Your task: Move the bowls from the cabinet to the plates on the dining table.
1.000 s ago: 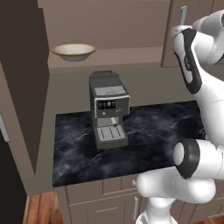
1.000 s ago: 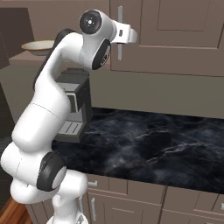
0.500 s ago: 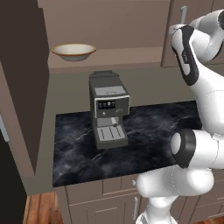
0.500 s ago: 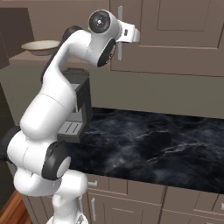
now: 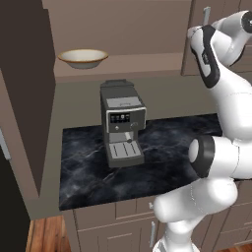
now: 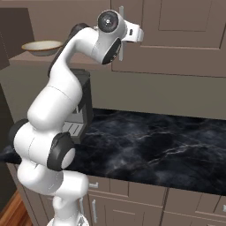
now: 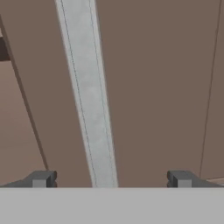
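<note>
One slim silver bar handle on the taupe-brown wooden cabinet door — long axis running up my hand view, leaning slightly, between my spread-wide gripper fingers, untouched. One wide shallow cream bowl with a tan rim — upright, mouth up, on the open brown shelf above one grey coffee machine.

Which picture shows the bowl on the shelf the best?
The left base view: the cream bowl sits in plain sight on the open cabinet shelf, above the coffee machine. In the right base view it is small and far off at the left edge.
</note>
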Controlling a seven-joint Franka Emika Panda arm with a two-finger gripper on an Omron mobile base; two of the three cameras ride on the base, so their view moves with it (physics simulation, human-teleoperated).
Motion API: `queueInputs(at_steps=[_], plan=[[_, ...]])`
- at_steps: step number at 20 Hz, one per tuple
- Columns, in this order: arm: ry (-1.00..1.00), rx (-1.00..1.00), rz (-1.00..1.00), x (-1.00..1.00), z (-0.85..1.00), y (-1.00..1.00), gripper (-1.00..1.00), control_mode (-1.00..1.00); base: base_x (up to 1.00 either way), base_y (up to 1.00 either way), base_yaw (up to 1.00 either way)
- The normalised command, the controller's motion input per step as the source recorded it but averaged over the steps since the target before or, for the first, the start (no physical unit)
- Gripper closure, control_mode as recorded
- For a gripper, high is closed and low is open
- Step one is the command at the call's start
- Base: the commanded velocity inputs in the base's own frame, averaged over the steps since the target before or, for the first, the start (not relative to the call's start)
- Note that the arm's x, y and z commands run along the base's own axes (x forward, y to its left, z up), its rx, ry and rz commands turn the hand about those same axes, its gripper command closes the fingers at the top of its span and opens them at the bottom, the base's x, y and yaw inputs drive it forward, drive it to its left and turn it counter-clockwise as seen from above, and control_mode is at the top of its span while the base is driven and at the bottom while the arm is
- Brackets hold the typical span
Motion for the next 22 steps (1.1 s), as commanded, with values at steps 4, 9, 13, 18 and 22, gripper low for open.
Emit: queueInputs(at_steps=[4,9,13,18,22], plan=[[0.0,0.0,0.02,0.25,0.0,-0.03,1.0,-1.0,0.0,0.0,0.0],[-0.01,0.0,0.01,0.22,-0.01,0.0,1.0,-1.0,0.0,0.0,0.0],[0.0,0.0,0.01,0.23,-0.03,0.0,1.0,-1.0,0.0,0.0,0.0],[0.0,0.02,0.01,0.19,-0.08,0.0,1.0,-1.0,0.0,0.0,0.0],[0.01,0.07,0.0,-0.23,-0.13,-0.2,1.0,-1.0,0.0,0.0,0.0]])
